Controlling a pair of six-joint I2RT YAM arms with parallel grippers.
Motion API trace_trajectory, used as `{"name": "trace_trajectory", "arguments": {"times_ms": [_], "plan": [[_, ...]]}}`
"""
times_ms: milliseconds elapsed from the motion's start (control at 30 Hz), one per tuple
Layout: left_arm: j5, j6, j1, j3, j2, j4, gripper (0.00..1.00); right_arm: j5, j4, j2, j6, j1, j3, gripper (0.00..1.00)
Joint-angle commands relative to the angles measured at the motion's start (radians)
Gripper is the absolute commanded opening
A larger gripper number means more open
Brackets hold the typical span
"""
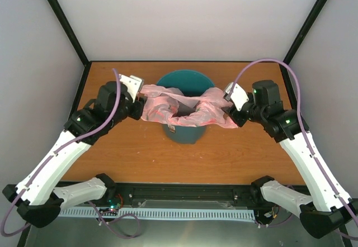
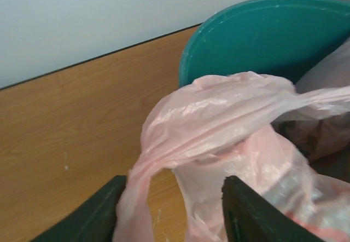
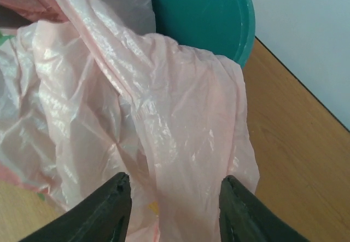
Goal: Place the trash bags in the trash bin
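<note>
The orange-brown wood-grain surface (image 1: pixel 128 152) is flat and rectangular. A thin black strip edges it at the back and sides, where it meets pale walls. A round teal-green plastic wastebasket (image 1: pixel 187 78) stands upright on it, toward the back and about midway between the sides, with a small label (image 1: pixel 172 128) on its near side. Faint white specks (image 2: pixel 65 167) mark the wood left of the wastebasket.
</note>
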Motion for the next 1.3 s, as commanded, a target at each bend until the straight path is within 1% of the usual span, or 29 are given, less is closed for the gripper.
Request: {"name": "trace_trajectory", "arguments": {"times_ms": [0, 100, 233, 367, 500, 633, 667, 733, 767, 833, 900, 1033, 1200, 1267], "plan": [[-0.116, -0.012, 0.002, -0.013, 0.034, 0.096, 0.41, 0.023, 0.057, 0.003, 0.009, -0.001, 0.0, 0.39], [-0.151, -0.025, 0.009, -0.014, 0.065, 0.12, 0.26, 0.025, 0.06, 0.025, 0.008, -0.001, 0.014, 0.26], [-0.135, -0.046, 0.024, -0.003, 0.129, 0.137, 0.08, 0.025, 0.068, 0.063, 0.003, -0.003, 0.019, 0.12], [-0.12, -0.05, 0.037, -0.011, 0.151, 0.176, 0.01, 0.031, 0.089, 0.081, 0.003, -0.009, 0.012, 0.03], [-0.09, -0.051, 0.066, -0.01, 0.176, 0.188, 0.01, 0.022, 0.108, 0.095, 0.014, -0.033, 0.013, 0.03], [-0.056, -0.054, 0.068, -0.019, 0.165, 0.184, 0.01, -0.039, 0.092, 0.055, 0.047, -0.06, 0.006, 0.13], [-0.054, -0.054, 0.068, -0.028, 0.154, 0.189, 0.01, -0.067, 0.074, 0.034, 0.058, -0.064, 0.004, 0.19], [-0.051, -0.053, 0.068, -0.037, 0.139, 0.195, 0.01, -0.123, 0.04, -0.005, 0.075, -0.067, 0.006, 0.39], [-0.046, -0.054, 0.068, -0.038, 0.135, 0.194, 0.01, -0.142, 0.022, -0.02, 0.082, -0.067, 0.01, 0.46], [-0.036, -0.055, 0.069, -0.04, 0.131, 0.194, 0.01, -0.156, -0.006, -0.038, 0.086, -0.067, 0.02, 0.53], [-0.027, -0.06, 0.07, -0.044, 0.128, 0.194, 0.01, -0.137, -0.008, -0.055, 0.076, -0.067, 0.007, 0.56], [-0.033, -0.062, 0.07, -0.059, 0.117, 0.194, 0.01, -0.113, 0.036, -0.055, 0.021, -0.067, -0.066, 0.68], [-0.047, -0.064, 0.07, -0.069, 0.116, 0.197, 0.01, -0.084, 0.09, 0.005, 0.013, -0.067, -0.096, 0.71], [-0.045, -0.065, 0.071, -0.067, 0.122, 0.199, 0.01, -0.085, 0.116, 0.016, 0.015, -0.067, -0.101, 0.68]]}}
